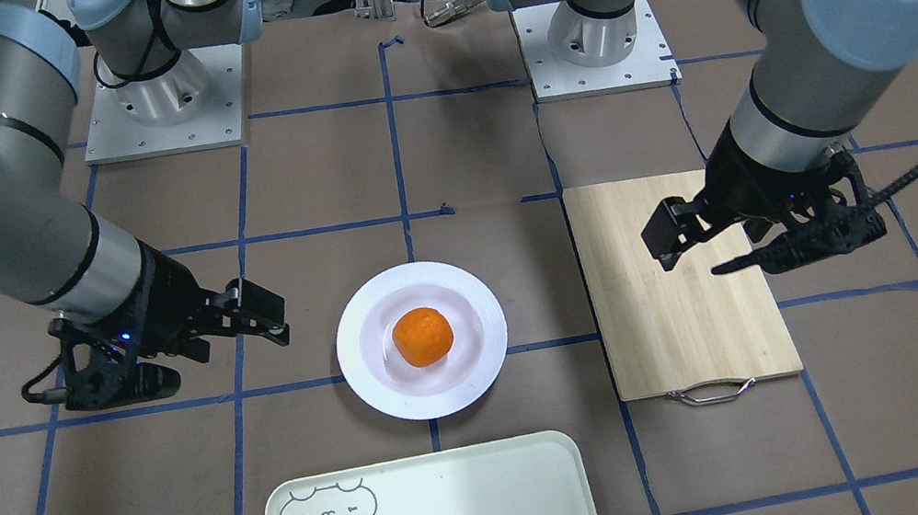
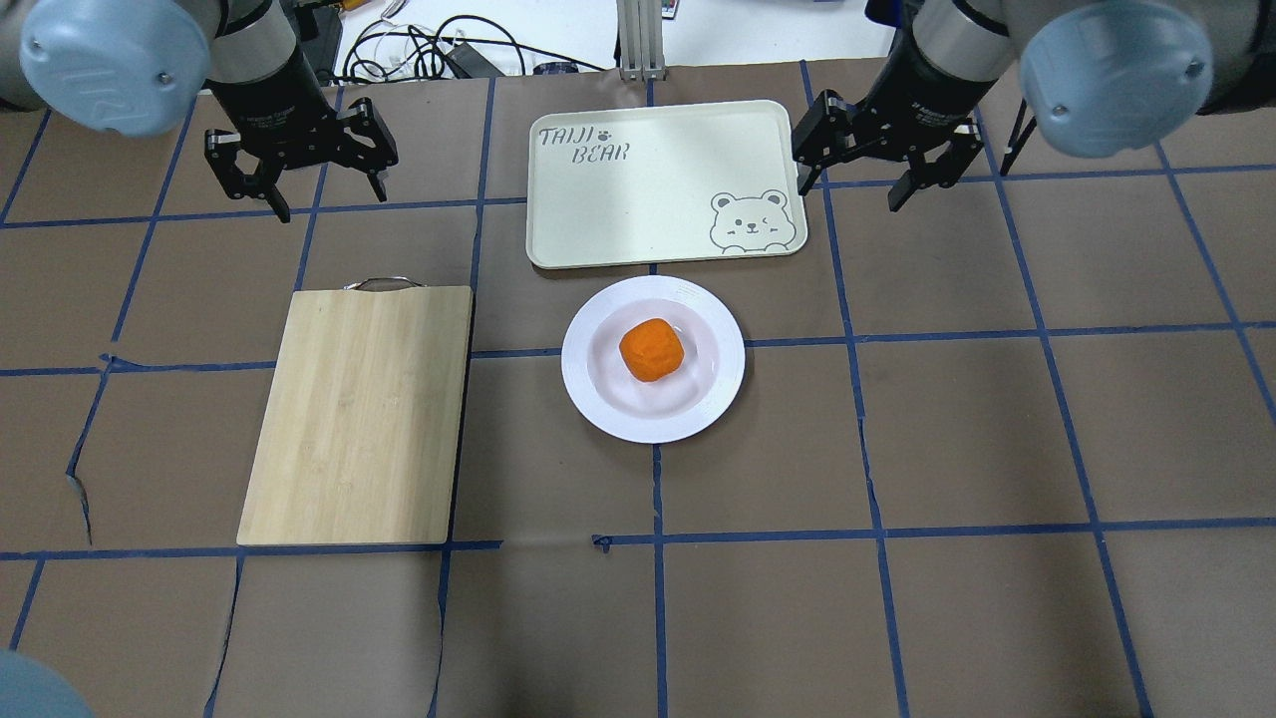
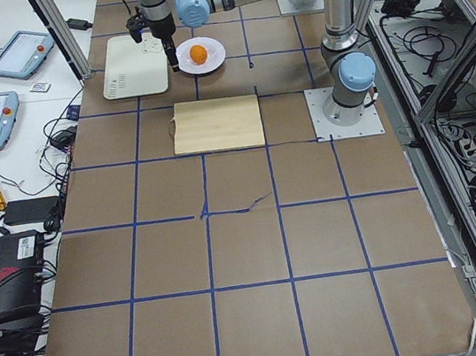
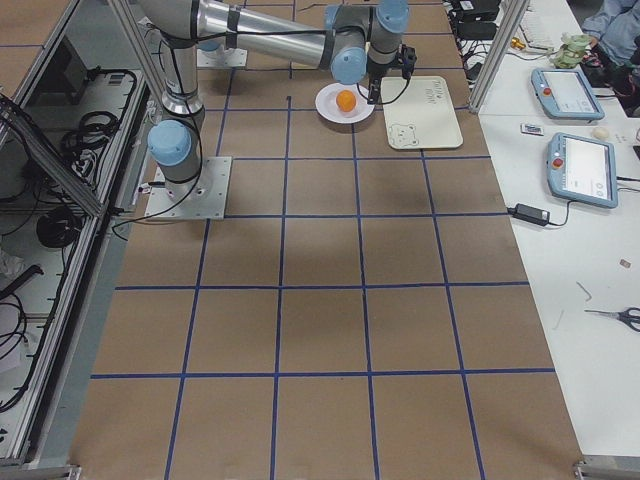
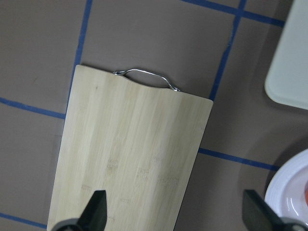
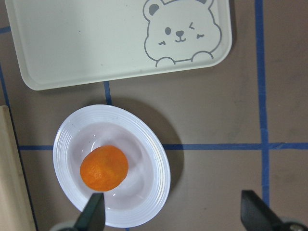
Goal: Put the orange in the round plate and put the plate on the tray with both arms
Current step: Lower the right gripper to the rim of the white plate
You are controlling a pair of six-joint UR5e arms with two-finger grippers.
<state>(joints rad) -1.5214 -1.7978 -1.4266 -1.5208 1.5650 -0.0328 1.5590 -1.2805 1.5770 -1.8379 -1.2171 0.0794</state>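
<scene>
Tray (image 1: 462, 499): seen nearest, at the bottom edge of the front-facing view, with a bear face in its left corner; the plate is not yet set on it.
Risk, tilt: if the round plate (image 1: 486, 365) is raised unevenly from its two sides, the orange (image 1: 423, 336) is likely to be rolled off.
Risk, slip: the rim is glossy, so a pinch may be lost.
Right gripper (image 2: 847, 194): at the view's left, held above the table and angled toward the plate, jaws spread wide, nothing held.
Plate and orange: at centre; the fruit is seated in the well, and the plate is set near the tray.
Cutting board (image 1: 678, 286): right of the plate, apart from it.
Left gripper (image 2: 332, 204): at the view's right, held above the board, jaws spread wide, nothing held.
</scene>
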